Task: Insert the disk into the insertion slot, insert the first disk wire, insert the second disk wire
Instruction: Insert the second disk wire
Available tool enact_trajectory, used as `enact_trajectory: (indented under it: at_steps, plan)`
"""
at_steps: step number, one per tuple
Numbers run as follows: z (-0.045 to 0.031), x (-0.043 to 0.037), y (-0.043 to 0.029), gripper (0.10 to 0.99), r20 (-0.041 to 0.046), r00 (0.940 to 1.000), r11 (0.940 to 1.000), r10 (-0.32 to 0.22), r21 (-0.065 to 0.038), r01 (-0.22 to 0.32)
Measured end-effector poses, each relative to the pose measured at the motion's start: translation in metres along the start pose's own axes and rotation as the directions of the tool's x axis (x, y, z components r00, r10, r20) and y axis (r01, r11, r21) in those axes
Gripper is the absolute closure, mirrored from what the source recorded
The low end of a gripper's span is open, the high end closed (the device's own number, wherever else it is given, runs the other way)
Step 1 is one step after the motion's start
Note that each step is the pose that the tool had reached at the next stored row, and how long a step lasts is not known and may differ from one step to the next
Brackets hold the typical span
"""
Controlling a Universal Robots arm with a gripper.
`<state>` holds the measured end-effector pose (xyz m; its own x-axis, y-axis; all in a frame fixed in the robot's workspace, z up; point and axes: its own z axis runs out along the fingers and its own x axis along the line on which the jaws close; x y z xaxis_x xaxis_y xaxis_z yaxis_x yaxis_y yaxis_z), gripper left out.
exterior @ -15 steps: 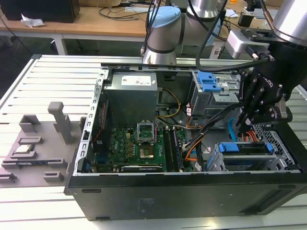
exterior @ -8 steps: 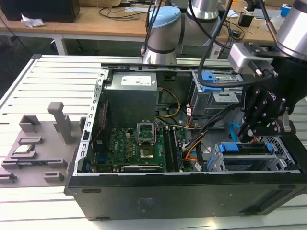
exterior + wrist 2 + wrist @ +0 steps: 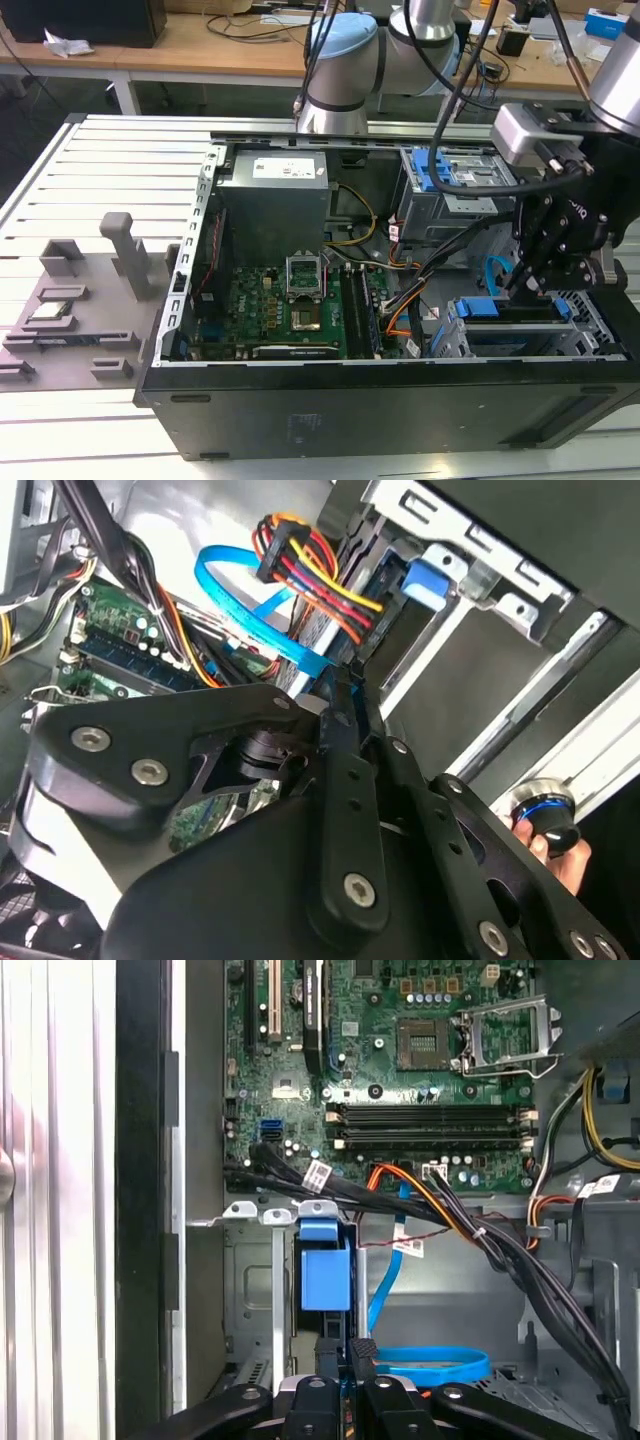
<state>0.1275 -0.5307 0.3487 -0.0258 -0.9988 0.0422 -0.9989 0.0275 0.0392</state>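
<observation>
your gripper [image 3: 527,285] hangs by the insertion slot [image 3: 590,325]. its tips look pressed together, and you can't tell what they hold. the second disk wire [image 3: 240,595] loops close by.

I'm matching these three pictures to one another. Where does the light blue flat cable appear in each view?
Exterior view: the light blue flat cable loops inside the case just to the exterior view's left of the gripper.
Second wrist view: it loops beyond the gripper, beside the orange-red-black wire bundle.
First wrist view: it curves beside the gripper.
Shared landmark: the motherboard.
</observation>
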Motion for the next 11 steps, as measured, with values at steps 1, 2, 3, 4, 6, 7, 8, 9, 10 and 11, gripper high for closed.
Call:
enact_trajectory:
  at_steps: [1,2,3,4,6,7,8,9,10,11]
  plan:
    - [0.0008,-0.0002,-0.0003,0.925,-0.0003,1.0,1.0,0.0,0.0,0.0]
    - [0.0015,-0.0004,-0.0005,0.925,-0.0003,1.0,1.0,0.0,0.0,0.0]
    - [0.002,-0.0006,-0.0006,0.925,-0.0003,1.0,1.0,0.0,0.0,0.0]
    - [0.0025,-0.0009,-0.0007,0.925,-0.0002,1.0,1.0,0.0,0.0,0.0]
    - [0.0029,-0.0012,-0.0007,0.925,-0.0001,1.0,1.0,0.0,0.0,0.0]
    - [0.003,-0.0016,-0.0008,0.925,-0.0002,1.0,1.0,-0.001,0.0,0.001]
    - [0.003,-0.0016,-0.0007,0.925,-0.0004,1.0,1.0,-0.001,0.0,0.001]
    - [0.0032,-0.0017,-0.0008,0.925,-0.0005,1.0,1.0,-0.001,0.0,0.001]
    - [0.0036,-0.0017,-0.0008,0.925,-0.0004,1.0,1.0,-0.002,0.0,0.002]
    - [0.0042,-0.0017,-0.0008,0.925,-0.0004,1.0,1.0,-0.003,0.0,0.003]
